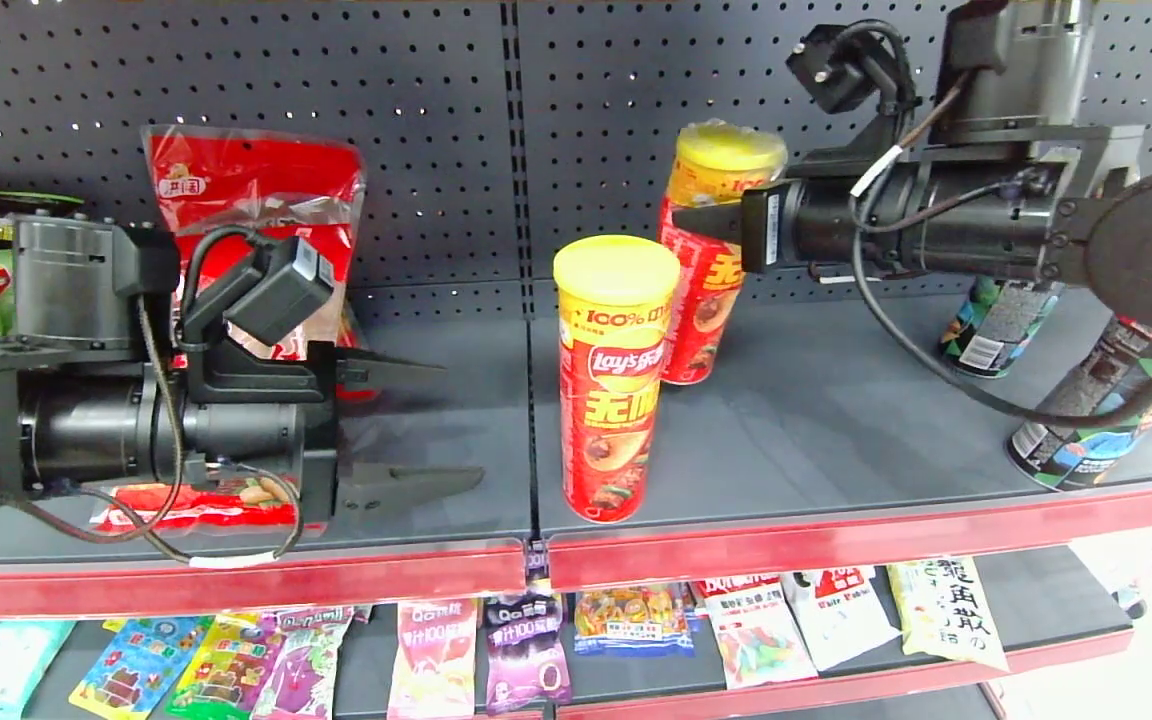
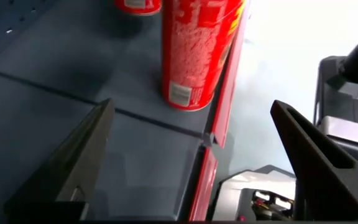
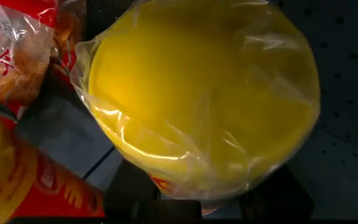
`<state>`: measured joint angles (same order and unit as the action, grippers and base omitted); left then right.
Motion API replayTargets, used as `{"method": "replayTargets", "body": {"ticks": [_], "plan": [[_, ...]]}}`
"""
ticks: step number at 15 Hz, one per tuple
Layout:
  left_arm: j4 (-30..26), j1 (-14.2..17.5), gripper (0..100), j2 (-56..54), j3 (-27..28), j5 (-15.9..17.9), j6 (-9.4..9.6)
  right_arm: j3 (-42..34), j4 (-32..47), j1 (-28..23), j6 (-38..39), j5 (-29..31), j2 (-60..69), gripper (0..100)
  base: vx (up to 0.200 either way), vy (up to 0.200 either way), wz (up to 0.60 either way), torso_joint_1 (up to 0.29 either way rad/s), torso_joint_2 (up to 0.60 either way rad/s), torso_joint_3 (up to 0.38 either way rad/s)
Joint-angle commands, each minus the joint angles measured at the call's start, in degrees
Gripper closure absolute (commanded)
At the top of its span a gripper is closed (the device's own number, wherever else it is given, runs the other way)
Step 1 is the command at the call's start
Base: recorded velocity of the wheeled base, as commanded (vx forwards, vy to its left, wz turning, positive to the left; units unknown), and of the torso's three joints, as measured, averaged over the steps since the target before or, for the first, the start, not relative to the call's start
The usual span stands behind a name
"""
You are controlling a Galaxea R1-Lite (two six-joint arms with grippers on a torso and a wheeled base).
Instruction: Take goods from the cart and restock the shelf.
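Two red chip cans with yellow lids are on the grey shelf (image 1: pixel 816 420). The front can (image 1: pixel 614 385) stands upright near the red shelf edge, and shows as a red cylinder (image 2: pixel 197 50) in the left wrist view. Behind it, the back can (image 1: pixel 714 270) leans. My right gripper (image 1: pixel 698 224) is shut on it just below its plastic-wrapped lid (image 3: pixel 204 93). My left gripper (image 1: pixel 406 428) (image 2: pixel 191 168) is open and holds nothing, low over the shelf to the left of the front can.
A tall red snack bag (image 1: pixel 256 190) leans on the pegboard behind my left arm, and another red bag (image 1: pixel 186 505) lies under it. Dark cans (image 1: pixel 1086 420) stand at the shelf's right end. Snack packets (image 1: pixel 636 620) lie on the lower shelf.
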<state>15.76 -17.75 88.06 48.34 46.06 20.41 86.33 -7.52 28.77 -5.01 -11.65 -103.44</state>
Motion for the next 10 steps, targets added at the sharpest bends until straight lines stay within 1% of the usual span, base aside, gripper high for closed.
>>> {"method": "replayTargets", "body": {"ticks": [1,4,6,7,10], "plan": [[0.3,0.6,0,-1.8,-0.9,-0.4,-0.10,5.1,0.7,0.9,0.0,0.2,-5.8,100,0.000,0.000,0.00,0.000,0.00,0.000],[0.7,1.1,0,-2.2,-0.9,-0.4,-0.28,5.7,0.6,3.2,0.0,0.1,-7.0,100,0.000,0.000,0.00,0.000,0.00,0.000],[0.7,1.1,0,-2.5,-1.1,-0.4,-1.42,5.9,0.6,3.5,0.0,0.1,-8.0,100,0.000,0.000,0.00,0.000,0.00,0.000],[0.7,1.1,0,-2.6,-1.1,-0.4,-1.69,6.0,0.6,3.6,0.0,0.1,-8.3,100,0.000,0.000,0.00,0.000,0.00,0.000],[0.7,1.1,0,-2.7,-1.2,-0.4,-1.69,6.2,0.7,4.3,0.0,0.1,-8.8,100,0.000,0.000,0.00,0.000,0.00,0.000]]}}
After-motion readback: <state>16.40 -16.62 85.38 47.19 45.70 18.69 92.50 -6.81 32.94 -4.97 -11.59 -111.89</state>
